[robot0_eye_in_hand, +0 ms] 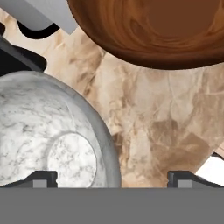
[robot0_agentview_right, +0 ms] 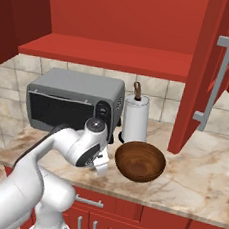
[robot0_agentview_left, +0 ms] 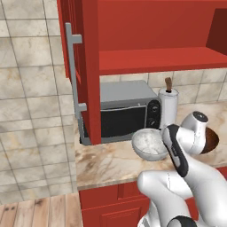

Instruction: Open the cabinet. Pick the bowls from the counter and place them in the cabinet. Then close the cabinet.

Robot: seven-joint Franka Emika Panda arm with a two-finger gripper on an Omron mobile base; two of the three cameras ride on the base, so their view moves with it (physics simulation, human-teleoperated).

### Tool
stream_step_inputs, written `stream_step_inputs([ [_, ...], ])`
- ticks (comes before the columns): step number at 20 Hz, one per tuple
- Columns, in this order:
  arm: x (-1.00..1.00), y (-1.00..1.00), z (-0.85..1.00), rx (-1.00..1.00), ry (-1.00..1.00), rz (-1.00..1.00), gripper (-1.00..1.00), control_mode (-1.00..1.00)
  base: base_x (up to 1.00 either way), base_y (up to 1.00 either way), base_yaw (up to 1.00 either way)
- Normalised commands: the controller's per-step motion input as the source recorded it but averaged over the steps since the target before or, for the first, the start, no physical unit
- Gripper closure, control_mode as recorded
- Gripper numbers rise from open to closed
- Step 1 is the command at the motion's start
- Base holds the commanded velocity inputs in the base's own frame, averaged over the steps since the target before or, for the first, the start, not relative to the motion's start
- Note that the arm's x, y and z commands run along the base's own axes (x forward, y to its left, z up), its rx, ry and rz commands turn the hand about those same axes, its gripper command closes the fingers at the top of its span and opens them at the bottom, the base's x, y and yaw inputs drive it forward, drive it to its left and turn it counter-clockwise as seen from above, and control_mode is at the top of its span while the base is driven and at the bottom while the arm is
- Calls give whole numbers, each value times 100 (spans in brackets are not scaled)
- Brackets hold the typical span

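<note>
Bowls number two on the table [robot0_agentview_right: 200,171]: we count one grey-white marble bowl [robot0_agentview_left: 150,144] and one dark brown wooden bowl [robot0_agentview_right: 140,161], both upright and well in from the back edge. We see the marble bowl just in front of the microwave [robot0_agentview_left: 124,111], and the wooden bowl toward the front edge, in front of the single paper towel roll [robot0_agentview_right: 135,118] that stands by the back wall beside the microwave. In the hand view the two bowls sit near each other with a strip of bare stone between them, not touching. We count one pincer [robot0_eye_in_hand: 112,179], with its two dark fingertips [robot0_eye_in_hand: 43,178] spread wide apart and nothing held between them; one tip hangs over the inside of the marble bowl and the other over bare table. We cannot tell from the frames whether either tip touches anything. We find the arm bent low over the front edge, its wrist between the two bowls in the left base view. Above the table the cabinet [robot0_agentview_right: 122,22] stands open: two doors are swung out, the left door [robot0_agentview_left: 82,66] at the table's left end and the right door [robot0_agentview_right: 207,71] farther right, each with one long grey bar handle [robot0_agentview_left: 74,75]. We see one red shelf [robot0_agentview_left: 159,60] inside, with no bowl on it.
</note>
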Motion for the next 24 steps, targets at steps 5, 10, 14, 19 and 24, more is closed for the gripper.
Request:
stream_step_inputs([
  [5, 27, 0, -24, 0, 0, 0, -100, -100, 0, 0, 0],
  [10, 6, 7, -27, 0, 1, 0, -100, -100, 0, 0, 0],
  [14, -3, 31, -12, 0, 0, 0, 100, -100, 0, 0, 0],
  [19, -37, 20, -3, 0, -1, 0, 100, -100, 0, 0, 0],
  [24, -65, 6, -9, -4, 0, 0, 100, -100, 0, 0, 0],
])
